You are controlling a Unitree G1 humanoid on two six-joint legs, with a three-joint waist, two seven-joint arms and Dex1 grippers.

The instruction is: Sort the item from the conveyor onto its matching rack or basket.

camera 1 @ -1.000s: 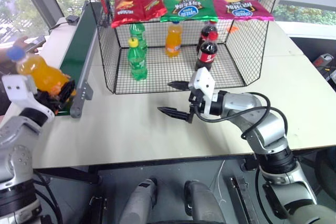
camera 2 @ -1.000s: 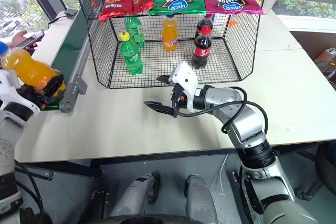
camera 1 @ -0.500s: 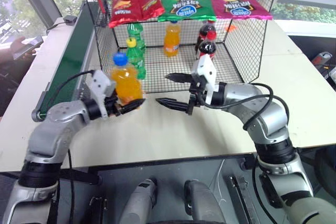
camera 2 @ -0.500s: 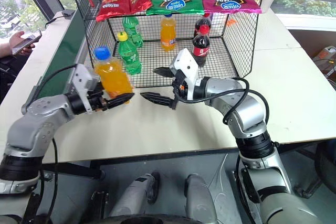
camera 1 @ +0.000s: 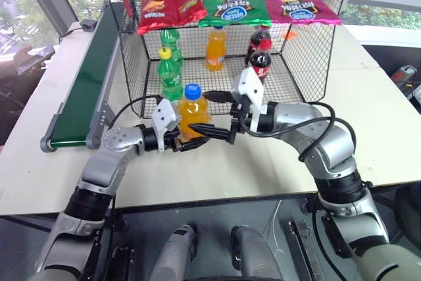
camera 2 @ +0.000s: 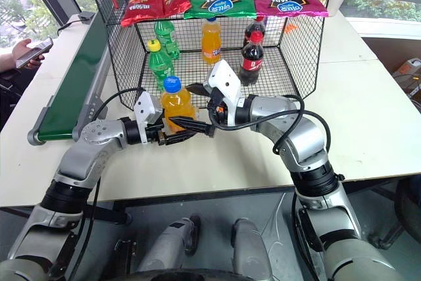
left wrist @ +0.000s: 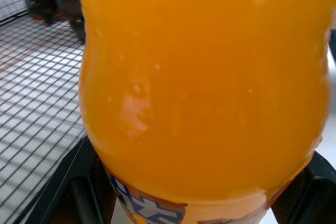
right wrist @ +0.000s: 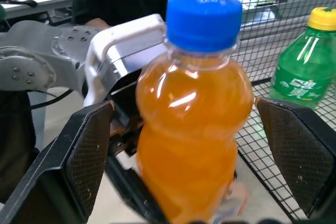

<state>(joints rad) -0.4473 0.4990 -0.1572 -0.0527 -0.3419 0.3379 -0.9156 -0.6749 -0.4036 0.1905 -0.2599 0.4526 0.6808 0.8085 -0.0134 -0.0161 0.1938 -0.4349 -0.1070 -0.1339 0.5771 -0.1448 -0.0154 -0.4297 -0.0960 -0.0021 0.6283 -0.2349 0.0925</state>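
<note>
A small clear plastic bottle of orange soda with a blue screw cap (right wrist: 194, 124) stands upright between the two wide-apart black fingers (right wrist: 86, 156) of the right end effector (right wrist: 191, 163). The left end effector (right wrist: 131, 145), white and black, grips its lower part. Behind, a green plastic bottle with yellow cap (right wrist: 310, 66) stands on the black wire-mesh floor (right wrist: 262, 156).

Head stereo pair: mounted high, facing forward and down over the table (camera 1: 217, 176); both eyes share the same scene, with the wire basket (camera 1: 299, 57) at 12 o'clock and the conveyor (camera 1: 85, 90) toward 10 o'clock. Left wrist camera: sighted along its fingers, pressed very near the orange bottle (left wrist: 205, 93). Right wrist camera: near, facing that bottle from the opposite side, with the left gripper (right wrist: 123, 129) behind it.
</note>
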